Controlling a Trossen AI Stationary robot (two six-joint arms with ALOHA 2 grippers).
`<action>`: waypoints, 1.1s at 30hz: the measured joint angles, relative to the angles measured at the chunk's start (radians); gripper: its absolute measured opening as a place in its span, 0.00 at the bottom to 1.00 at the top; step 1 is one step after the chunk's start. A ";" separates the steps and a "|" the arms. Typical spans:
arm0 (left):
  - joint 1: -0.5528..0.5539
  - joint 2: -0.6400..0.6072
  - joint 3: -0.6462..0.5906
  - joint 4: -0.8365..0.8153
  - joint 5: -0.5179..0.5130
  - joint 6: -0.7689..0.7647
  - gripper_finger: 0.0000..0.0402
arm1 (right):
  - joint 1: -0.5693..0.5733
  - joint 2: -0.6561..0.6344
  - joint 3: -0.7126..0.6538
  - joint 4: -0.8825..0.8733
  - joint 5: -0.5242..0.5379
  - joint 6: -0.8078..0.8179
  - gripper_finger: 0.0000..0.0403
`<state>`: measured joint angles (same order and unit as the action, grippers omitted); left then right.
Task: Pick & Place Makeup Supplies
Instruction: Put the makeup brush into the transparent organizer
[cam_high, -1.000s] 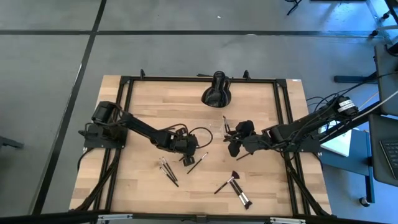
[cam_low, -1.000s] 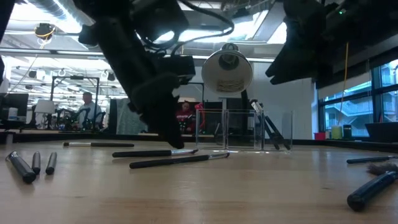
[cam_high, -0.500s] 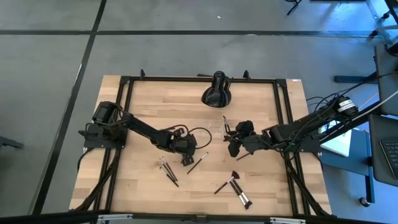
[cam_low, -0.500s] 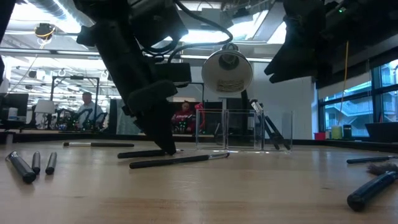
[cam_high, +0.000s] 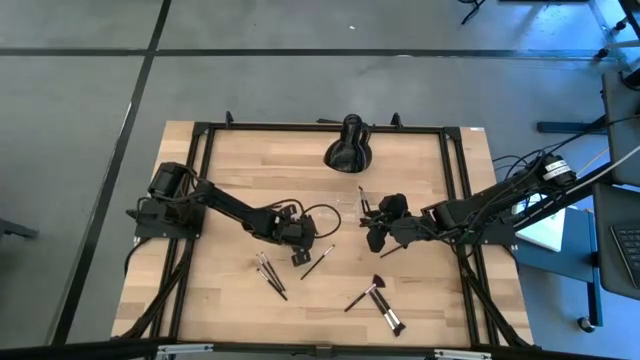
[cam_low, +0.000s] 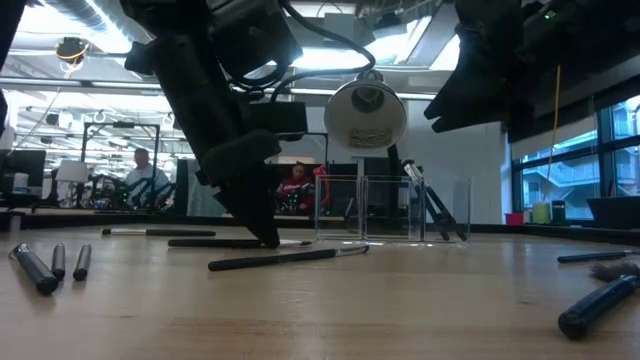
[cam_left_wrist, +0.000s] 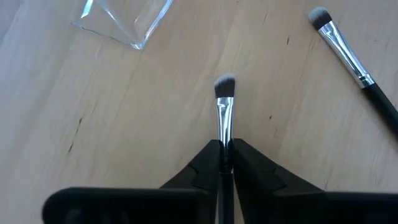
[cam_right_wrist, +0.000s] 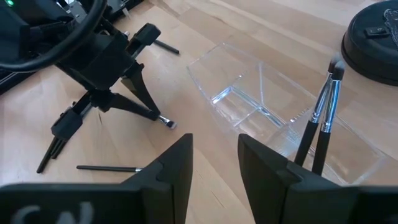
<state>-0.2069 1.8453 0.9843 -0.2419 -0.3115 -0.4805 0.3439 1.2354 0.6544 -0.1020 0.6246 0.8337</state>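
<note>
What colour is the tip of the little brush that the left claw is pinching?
Greyish-white bristles on the brush, above a silver collar; the left wrist view shows it best.

Wooden table strewn with makeup brushes

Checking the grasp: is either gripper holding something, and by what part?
The left gripper pinches a makeup brush by its handle just behind the ferrule; the right gripper holds nothing.

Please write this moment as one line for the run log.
left gripper: shut on brush, at table level | right gripper: open, empty, near organiser | organiser: two brushes inside
</note>
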 joint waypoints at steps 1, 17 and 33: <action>0.000 -0.001 -0.001 0.004 -0.002 0.009 0.09 | 0.000 0.000 0.000 0.000 0.000 0.000 0.31; 0.022 -0.198 -0.003 0.109 -0.164 0.089 0.08 | 0.096 0.063 0.000 0.230 0.135 -0.019 0.31; -0.008 -0.217 -0.002 0.428 -0.192 0.188 0.08 | 0.106 0.340 -0.060 0.977 0.173 -0.195 0.40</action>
<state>-0.2153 1.6283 0.9821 0.1862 -0.5038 -0.2925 0.4496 1.5749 0.5946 0.8749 0.7979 0.6391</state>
